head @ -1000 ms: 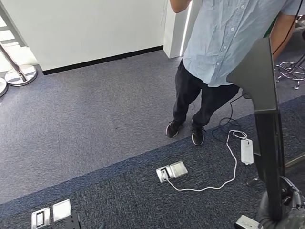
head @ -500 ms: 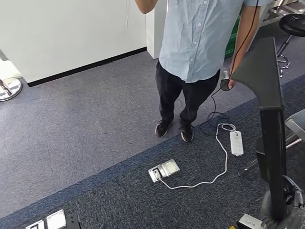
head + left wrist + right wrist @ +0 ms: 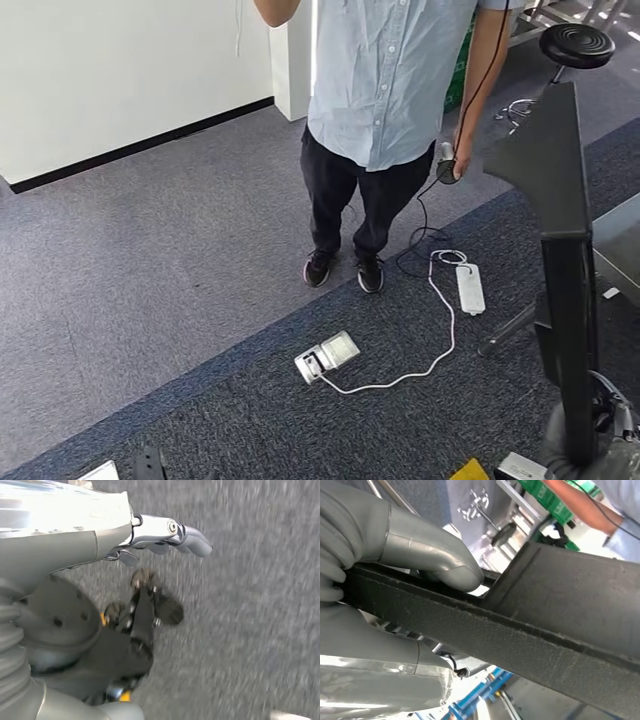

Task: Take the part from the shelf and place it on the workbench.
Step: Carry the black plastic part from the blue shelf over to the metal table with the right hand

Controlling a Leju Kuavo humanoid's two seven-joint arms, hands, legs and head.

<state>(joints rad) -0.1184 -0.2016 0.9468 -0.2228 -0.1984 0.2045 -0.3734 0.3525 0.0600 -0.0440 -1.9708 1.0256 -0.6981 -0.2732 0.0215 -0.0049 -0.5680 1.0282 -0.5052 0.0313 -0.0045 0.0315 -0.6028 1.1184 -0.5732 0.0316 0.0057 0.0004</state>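
The right hand [image 3: 376, 575] is closed around a long black part [image 3: 562, 250]. In the right wrist view its thick grey thumb [image 3: 433, 560] lies over one edge of the part's narrow black bar while the rest of the hand presses from the other side, so the bar is clamped between them. In the head view the part stands nearly upright at the right side of the picture, rising from the hand at the lower right corner: a slim dark column below, widening into a flat, angular black panel at its upper end. The panel's surface looks rough and matt in the wrist view.

The left hand [image 3: 166, 532] hangs over the grey carpet [image 3: 151, 260] with its fingers stretched out straight and close together, holding nothing. That view is blurred.

The part is off any surface, held in the air over the darker strip of carpet. Beyond it stands a person [image 3: 385, 90] in a light blue shirt and dark trousers, holding a small dark object on a black cable [image 3: 445, 170] in one hand. On the floor near the person's shoes lie a white power strip [image 3: 469, 288] and its white cord [image 3: 423, 370], which runs to an open metal floor socket [image 3: 326, 356]. A black round stool [image 3: 577, 45] stands near the far right corner of the floor.
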